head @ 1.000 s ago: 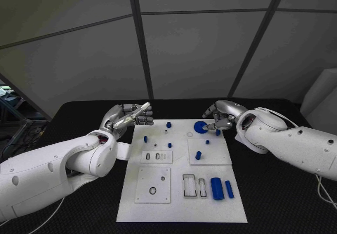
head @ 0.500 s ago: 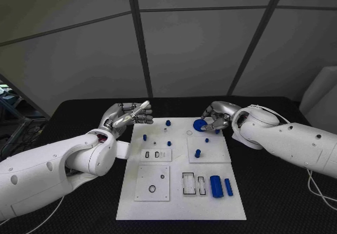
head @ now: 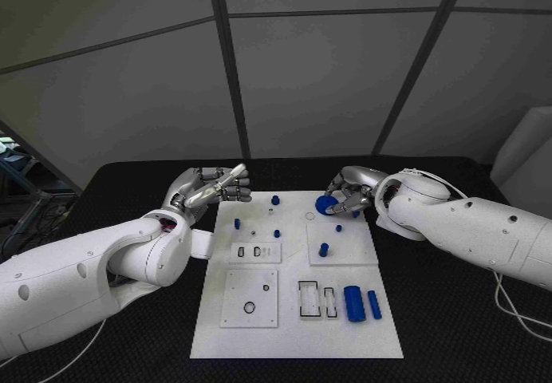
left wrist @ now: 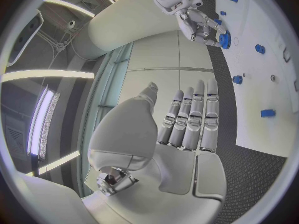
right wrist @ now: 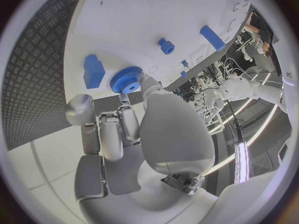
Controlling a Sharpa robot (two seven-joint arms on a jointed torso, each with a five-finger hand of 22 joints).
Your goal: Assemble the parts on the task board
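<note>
The white task board (head: 297,335) lies in the middle of the black table. My right hand (head: 354,194) pinches a blue gear (head: 327,205) just above the board's far right part. The right wrist view shows the gear (right wrist: 127,79) between the fingertips, close over the board (right wrist: 143,15), beside a blue block (right wrist: 94,70). At the board's far left corner my left hand (head: 214,188) is raised, its fingers straight, holding nothing. The left wrist view shows that hand (left wrist: 187,122) empty, with the right hand (left wrist: 198,21) and the gear (left wrist: 224,38) beyond it.
Several small blue pegs stand on the board's far half, among them one (head: 275,199) near the far edge and one (head: 323,250) on the right inset plate. Two blue cylinders (head: 354,303) lie side by side near the front right. White inset plates with slots sit at the left.
My right arm has swung a little inward, and its hand still holds the gear over the board's far right part. My left hand has stayed put.
</note>
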